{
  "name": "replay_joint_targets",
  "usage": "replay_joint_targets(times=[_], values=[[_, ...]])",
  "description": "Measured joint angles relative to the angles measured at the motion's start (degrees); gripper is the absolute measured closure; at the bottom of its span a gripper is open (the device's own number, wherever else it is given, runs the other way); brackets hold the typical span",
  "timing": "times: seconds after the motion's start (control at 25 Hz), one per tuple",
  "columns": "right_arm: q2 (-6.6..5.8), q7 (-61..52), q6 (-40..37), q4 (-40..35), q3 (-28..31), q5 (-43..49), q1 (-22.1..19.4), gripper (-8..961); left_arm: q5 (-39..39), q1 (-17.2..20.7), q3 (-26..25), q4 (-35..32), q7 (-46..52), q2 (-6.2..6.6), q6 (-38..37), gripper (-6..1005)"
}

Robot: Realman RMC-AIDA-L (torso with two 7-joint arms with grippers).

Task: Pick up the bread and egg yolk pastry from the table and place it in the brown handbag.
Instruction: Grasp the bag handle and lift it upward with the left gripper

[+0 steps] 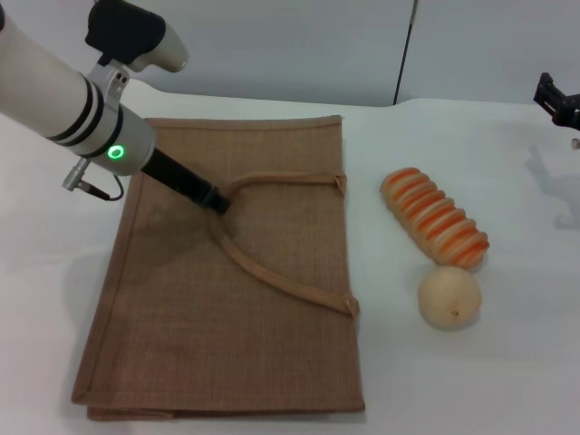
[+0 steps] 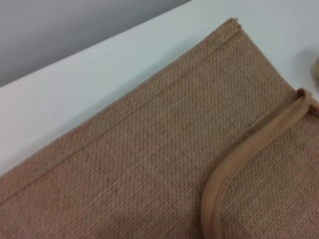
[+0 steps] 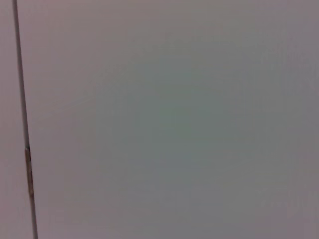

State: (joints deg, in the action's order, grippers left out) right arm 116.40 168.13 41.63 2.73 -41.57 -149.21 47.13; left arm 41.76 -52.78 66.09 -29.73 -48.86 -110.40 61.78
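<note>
Jute brown handbag [image 1: 236, 299]: flat, mouth shut.
My left gripper [image 1: 217, 201]: at strap handle [image 1: 272, 272], apparently pinching it to open.
Bread [image 1: 435, 217], egg yolk pastry [image 1: 449, 296]: well beyond my fingertips, waiting.

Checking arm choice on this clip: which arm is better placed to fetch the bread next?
Probably the right. The right gripper is parked on the same side as the bread and egg yolk pastry, while the left gripper is at the brown handbag's handle.

White table [image 1: 507, 381]: brown handbag [image 1: 272, 362] flat toward left edge; bread [image 1: 435, 219] and egg yolk pastry [image 1: 449, 296] touching, toward right edge.
</note>
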Motion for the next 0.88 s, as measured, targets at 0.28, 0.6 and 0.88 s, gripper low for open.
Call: replay_joint_targets(times=[0.28, 0.6, 0.88], values=[[-0.03, -0.03, 0.03, 0.0, 0.03, -0.01, -0.01, 74, 0.19, -1.02, -0.1, -0.29, -0.15, -0.85, -0.55, 687], [-0.03, -0.07, 0.04, 0.0, 0.11, -0.03, 0.02, 73, 0.23, -0.77, -0.19, -0.1, 0.01, -1.21, -0.92, 687], [-0.04, -0.09, 0.04, 0.0, 0.0, -0.03, 0.06, 73, 0.22, -0.36, -0.25, -0.06, 1.68, -1.19, -1.07, 687]])
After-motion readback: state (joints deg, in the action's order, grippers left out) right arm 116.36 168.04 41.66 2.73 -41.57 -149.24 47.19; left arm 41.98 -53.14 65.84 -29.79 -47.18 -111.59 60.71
